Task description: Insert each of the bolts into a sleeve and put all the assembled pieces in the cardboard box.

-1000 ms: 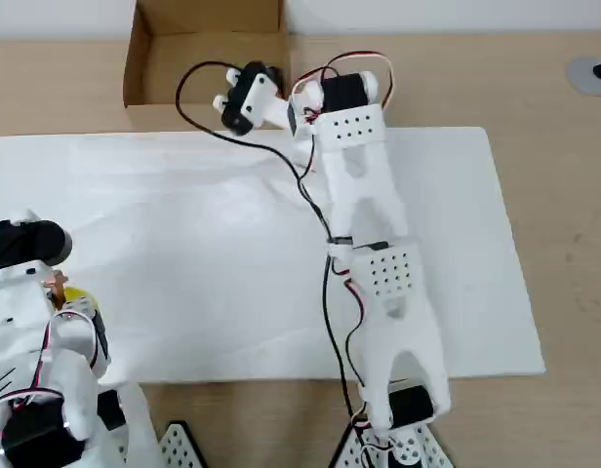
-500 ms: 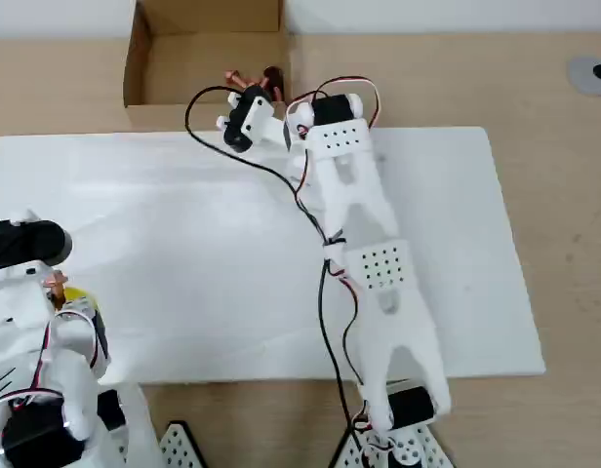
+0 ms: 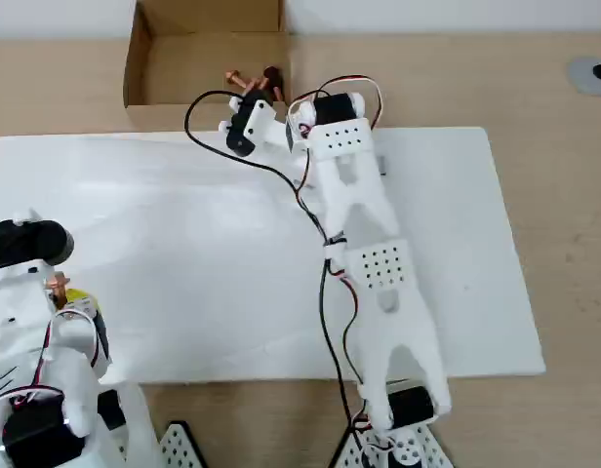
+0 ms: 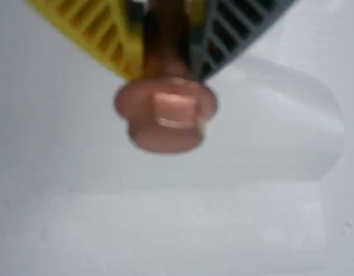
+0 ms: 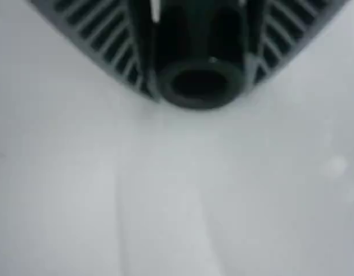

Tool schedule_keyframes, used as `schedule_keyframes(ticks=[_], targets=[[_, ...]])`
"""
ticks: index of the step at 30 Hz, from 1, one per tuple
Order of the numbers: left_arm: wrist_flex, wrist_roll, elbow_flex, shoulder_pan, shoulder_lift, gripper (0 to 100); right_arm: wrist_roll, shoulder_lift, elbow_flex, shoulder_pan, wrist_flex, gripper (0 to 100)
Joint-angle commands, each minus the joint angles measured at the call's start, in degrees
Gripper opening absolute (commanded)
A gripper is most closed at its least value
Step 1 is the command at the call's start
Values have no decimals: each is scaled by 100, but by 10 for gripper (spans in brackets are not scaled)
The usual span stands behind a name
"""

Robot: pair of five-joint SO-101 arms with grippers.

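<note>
Fingers (image 4: 108, 34) of the left gripper (image 4: 165, 60) are pinching a copper bolt (image 4: 165, 115) by its shank, one finger yellow and the other dark. We are seeing the flanged hex head sticking out just past the fingertips. Below the gripper a white sheet (image 3: 183, 244) is lying. From the high view we are finding the left arm (image 3: 47, 380) folded back close to its base. Its gripper is hanging over the sheet's near edge on that side, with the bolt's copper showing at the tip.

The right gripper (image 5: 200, 69) is clamping a black sleeve (image 5: 200, 83). Its dark ribbed fingers (image 5: 96, 40) are pressing on both sides, and the sleeve's open end is poking out beyond them, hole facing us. A pale surface is lying underneath it. The right arm (image 3: 379, 263) is stretching almost fully out across the sheet, its wrist (image 3: 250, 119) turned sideways at the sheet's far edge. Just beyond that wrist the cardboard box (image 3: 135, 68) is standing open on the wooden table (image 3: 554, 175). In the box corner nearest the wrist a copper and dark piece (image 3: 252, 78) is lying; we cannot tell whether it is touching the gripper. The two grippers are sitting well apart.
</note>
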Motion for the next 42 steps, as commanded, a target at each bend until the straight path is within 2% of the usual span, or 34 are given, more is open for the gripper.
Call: schedule_keyframes(ticks=[1,9,18,23,37,39,42], targets=[[-97,-35,-26,79,4,10,79,-259,-330,22,510,10],[-97,-35,-26,79,4,10,-527,-919,-769,22,545,10],[-88,-35,-26,79,-4,10,-853,-2264,-734,-154,545,10],[-79,-35,-35,62,-31,10,-1073,-3213,-769,-444,545,10],[-70,-35,-35,44,-31,10,-1090,-6264,-1481,-1640,527,10],[-70,-35,-44,44,-31,10,-1389,-6563,-1429,-1657,554,10],[-62,-35,-158,70,-31,10,-2215,-7090,-1103,-1640,554,10]])
